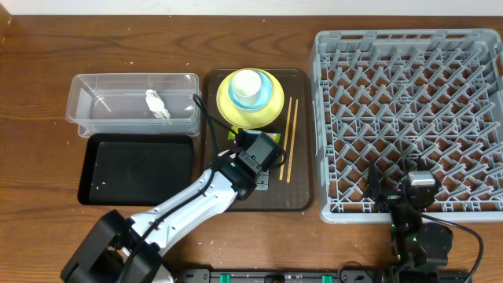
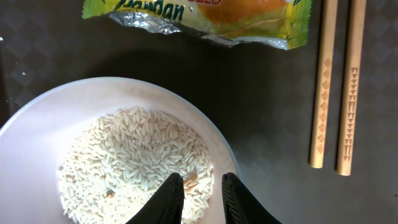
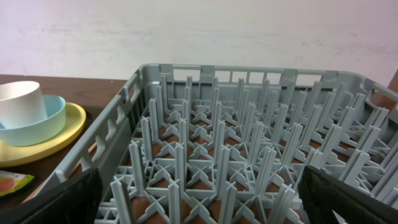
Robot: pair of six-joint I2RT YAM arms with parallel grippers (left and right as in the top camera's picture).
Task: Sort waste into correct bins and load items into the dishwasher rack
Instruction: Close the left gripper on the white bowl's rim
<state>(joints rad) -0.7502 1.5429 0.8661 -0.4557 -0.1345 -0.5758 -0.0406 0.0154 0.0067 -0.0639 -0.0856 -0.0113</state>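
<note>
At centre frame in the overhead, the left gripper (image 1: 263, 154) is down over the brown tray (image 1: 302, 181), moving above the white bowl (image 2: 50, 118), so the bowl is hidden from above. Left wrist view: fingers (image 2: 169, 200) are close together at the bottom edge and straddle the bowl's right rim. One is over the rice (image 2: 130, 162), the other on the rim's outer side; they are still part open, not yet pinched on the rim. The rice covers the bowl's bottom. The wrapper (image 2: 205, 15) lies flat on the tray along the top edge of that view, near the bowl but apart from it. The chopsticks (image 2: 339, 87) lie side by side and parallel at the right, clear of the bowl. Overhead, upper middle: the yellow plate (image 1: 251, 120) is on the top end of the brown tray, with the blue bowl (image 1: 267, 98) on it and the white cup (image 1: 246, 85) in the bowl. Upper left: clear tub (image 1: 86, 106) with the tissue (image 1: 157, 104) inside. The black tray (image 1: 137, 169) is just below the tub in frame; can't tell if they touch. Right half: rack (image 1: 409, 102) on the table (image 1: 47, 47). The right gripper (image 1: 416, 192) is at lower right by the rack's bottom edge, jaws spread wide, nothing held. Its wrist view shows a finger in each bottom corner with rack pegs between.
</note>
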